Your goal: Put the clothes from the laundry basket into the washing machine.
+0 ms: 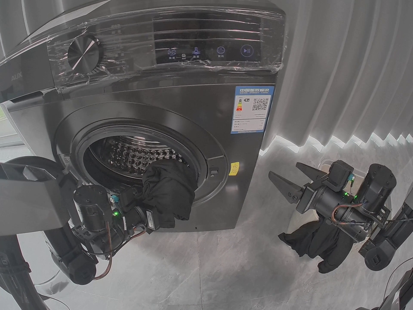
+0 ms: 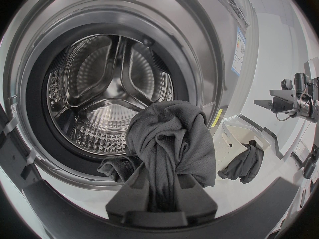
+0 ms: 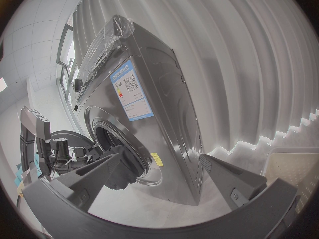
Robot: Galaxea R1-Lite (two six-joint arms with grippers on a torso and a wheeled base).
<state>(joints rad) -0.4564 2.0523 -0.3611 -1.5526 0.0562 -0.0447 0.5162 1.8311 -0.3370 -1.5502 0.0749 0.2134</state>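
A dark grey steel front-loading washing machine [image 1: 180,104] stands at the left before a white pleated curtain [image 1: 344,65] on a pale grey marbled tile floor [image 1: 241,263], its round opening showing the perforated steel drum [image 2: 106,117]. To the right, near the curtain's foot, sits a cream perforated plastic laundry basket [image 2: 232,146], with a crumpled dark garment [image 1: 314,242] hanging over its near edge toward the floor. A second bunched black mesh garment [image 1: 170,190] is draped over the lower right lip of the opening, clamped between the fingers of the left gripper [image 2: 162,180] just outside the drum. The right gripper [image 1: 282,168] hangs above the basket, fingers spread apart and holding nothing. Clear plastic film covers the machine's control panel [image 1: 206,50], which bears a round dial [image 1: 84,55] and lit blue icons. A blue-bordered label with a QR code [image 1: 252,109] is stuck on the upper right front, a small yellow sticker [image 1: 233,168] below it; their print is too small to make out.
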